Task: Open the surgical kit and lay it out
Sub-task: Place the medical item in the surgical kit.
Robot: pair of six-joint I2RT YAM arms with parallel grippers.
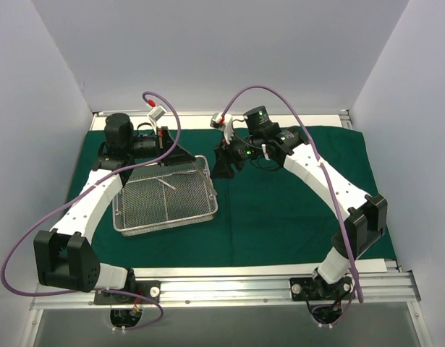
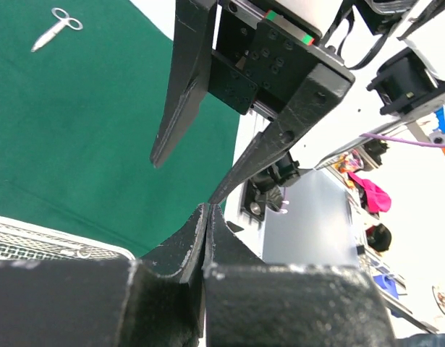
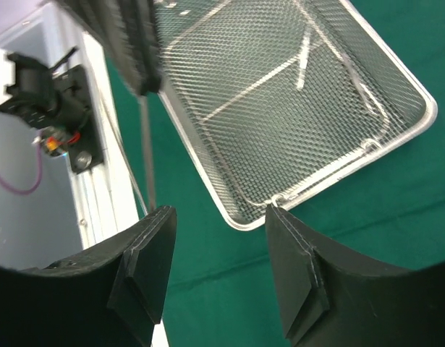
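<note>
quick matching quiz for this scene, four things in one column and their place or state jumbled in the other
Things:
1. left gripper
2. right gripper
3. scissors
4. wire-mesh tray

Place or state:
a. lying on the green cloth, outside the tray
b. fingers apart
c. holds thin metal instruments
d. fingers pressed together

Pairs: 1-d, 2-b, 3-a, 4-c
</note>
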